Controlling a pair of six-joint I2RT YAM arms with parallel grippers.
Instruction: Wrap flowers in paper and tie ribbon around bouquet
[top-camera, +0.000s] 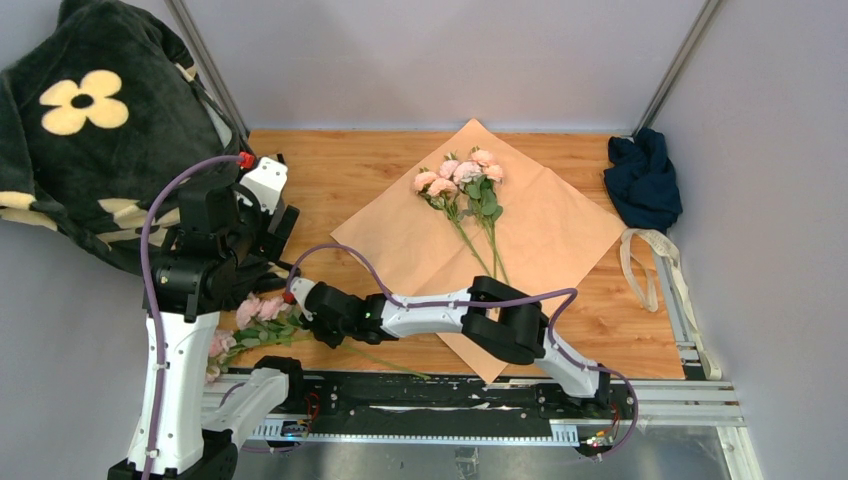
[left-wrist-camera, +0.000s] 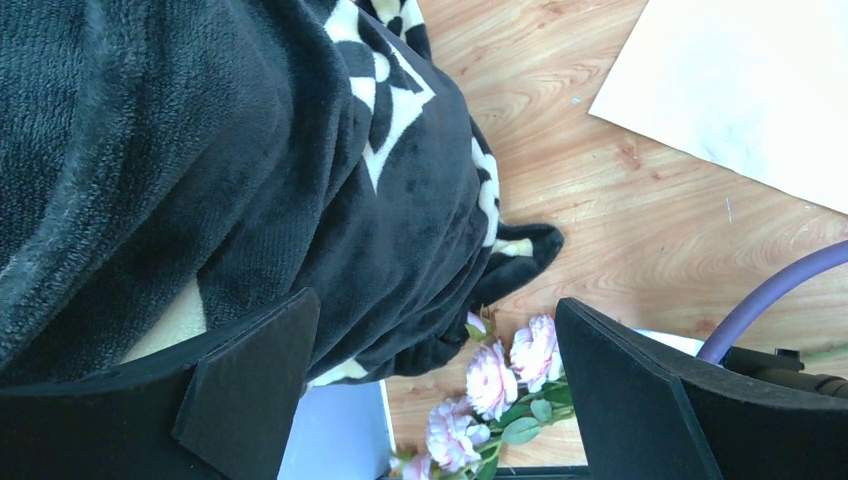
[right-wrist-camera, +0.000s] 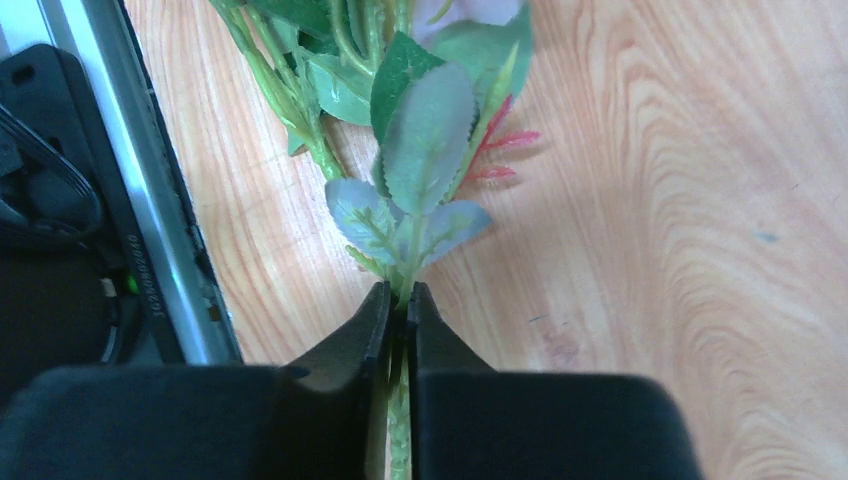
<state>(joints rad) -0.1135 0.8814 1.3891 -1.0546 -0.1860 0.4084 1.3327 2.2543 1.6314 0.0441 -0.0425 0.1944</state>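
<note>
The right end effector (right-wrist-camera: 398, 330) is pinching a single green stem (right-wrist-camera: 400, 430), its jaws drawn tight together just below a spray of leaves (right-wrist-camera: 420, 170), a low grip that is leaving the blooms clear. The stem belongs to the flowers (top-camera: 258, 318) lying at the near left corner of the wooden surface (top-camera: 330, 180), off the paper (top-camera: 560, 240), so a carry across looks to be the aim. The paper is lying tan face up as a diamond at mid-surface, with a second bunch (top-camera: 465, 185) resting on it. The left end effector (left-wrist-camera: 435, 320) is hovering over the black blanket (left-wrist-camera: 200, 150), jaws wide apart and gripping nothing. The ribbon (top-camera: 652, 275) is lying at the right edge.
</note>
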